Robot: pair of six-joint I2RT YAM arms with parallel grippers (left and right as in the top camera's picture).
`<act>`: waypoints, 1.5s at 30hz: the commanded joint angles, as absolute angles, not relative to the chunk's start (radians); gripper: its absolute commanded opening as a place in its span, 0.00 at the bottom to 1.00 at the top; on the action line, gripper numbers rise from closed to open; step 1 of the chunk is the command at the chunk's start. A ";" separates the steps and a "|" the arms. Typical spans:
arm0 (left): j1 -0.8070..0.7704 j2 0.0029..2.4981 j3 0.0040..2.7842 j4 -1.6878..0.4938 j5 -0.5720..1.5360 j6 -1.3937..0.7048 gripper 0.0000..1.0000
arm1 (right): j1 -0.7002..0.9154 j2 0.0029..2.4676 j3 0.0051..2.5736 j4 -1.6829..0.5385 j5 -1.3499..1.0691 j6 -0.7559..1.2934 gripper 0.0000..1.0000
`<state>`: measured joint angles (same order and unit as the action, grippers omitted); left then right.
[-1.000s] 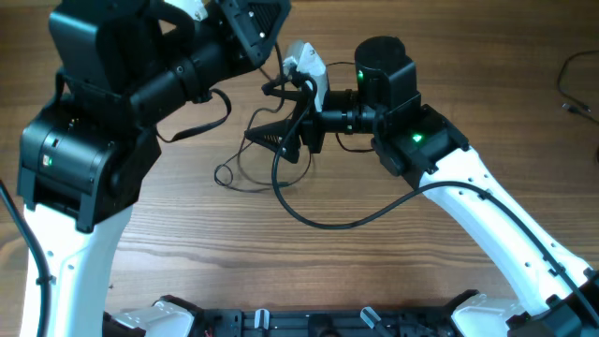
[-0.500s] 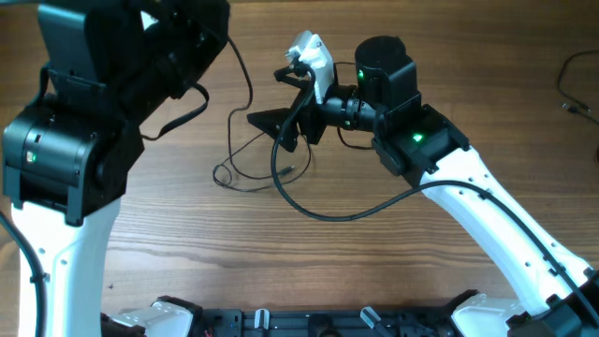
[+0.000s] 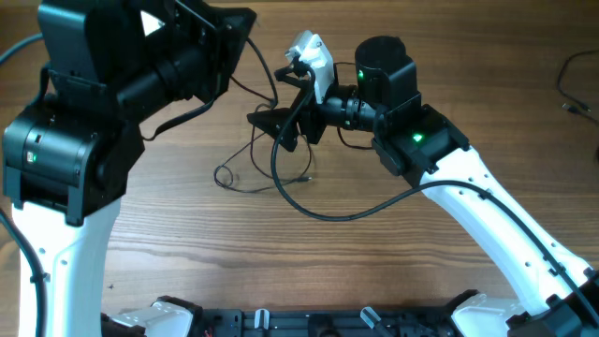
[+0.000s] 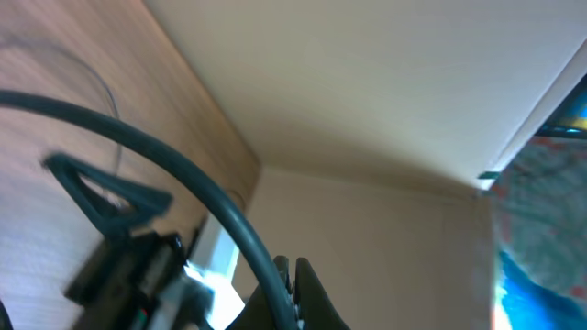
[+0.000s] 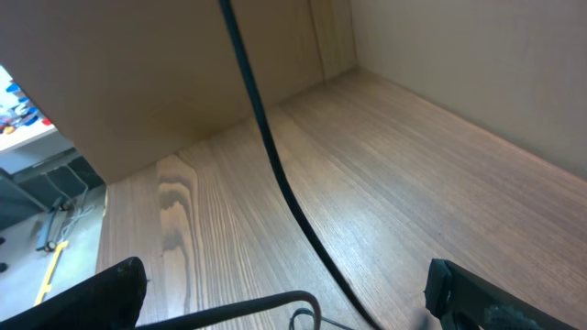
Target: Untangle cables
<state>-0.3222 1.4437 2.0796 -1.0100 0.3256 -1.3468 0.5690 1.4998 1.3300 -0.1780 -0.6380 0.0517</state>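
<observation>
Wood-grain table (image 3: 187,262), plain walls behind. Both arms work over the far-centre area.

Left gripper (image 4: 284,293): jaws together, clamped on the cable (image 3: 225,175). In the left wrist view the dark-green cord leaves the fingertips and arcs away up-left. The gripper is raised off the table, so a strand hangs from it toward the tangle.

Cable position: a small loose loop plus a tail lie flat on the table just left of centre, below the right gripper. Thin strands rise from there toward the grippers.

Right gripper (image 5: 284,286): fingers wide apart, holding nothing. The right wrist view shows one strand crossing the gap between them and a second lying low across the bottom.

Step in hand (judgement): a change of grip, the left letting go of the cable as the right closes.

To do it well:
- Close on one strand only; two lie near the gap.
- Avoid the arm wire (image 3: 328,213), which is thicker and loops just beside the tangle. It is easy to snag.
- Pinch near the crossing, then draw slowly sideways. A hard pull would likely tighten the loop.
- The left grip must open and let the cable go.
</observation>
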 commanded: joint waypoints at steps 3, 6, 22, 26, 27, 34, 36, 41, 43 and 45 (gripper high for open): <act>-0.324 1.440 2.083 -0.962 0.544 -1.555 0.04 | 0.570 1.506 1.335 -0.176 -0.625 0.063 0.99; -0.324 1.440 2.083 -0.915 0.605 -1.592 0.04 | 0.570 1.506 1.335 -0.176 -0.625 0.063 0.99; -0.322 1.440 2.083 -0.848 0.593 -1.399 1.00 | 0.570 1.506 1.335 -0.197 -0.622 0.060 0.04; -0.322 1.440 2.083 -0.864 0.446 -0.801 1.00 | 0.566 1.505 1.335 -0.196 -0.489 0.089 0.04; -0.322 1.440 2.083 -0.883 0.409 -0.708 1.00 | 0.562 1.505 1.335 -0.196 -0.449 0.090 0.04; -0.322 1.443 2.083 -1.111 -0.252 -0.472 1.00 | 0.477 1.441 1.338 -0.167 0.059 0.159 0.04; -0.322 1.443 2.083 -1.155 -0.297 -0.472 1.00 | 0.448 1.418 1.338 -0.125 0.281 0.156 0.04; -0.323 1.443 2.081 -1.231 -0.269 -0.478 1.00 | 0.348 1.395 1.338 0.221 0.878 -0.042 0.04; -0.323 1.449 2.080 -1.260 -0.259 -0.478 1.00 | 0.289 1.395 1.338 0.464 0.880 -0.362 0.04; -0.323 1.460 2.080 -1.282 -0.259 -0.478 1.00 | 0.235 1.395 1.338 0.613 0.822 -0.559 0.04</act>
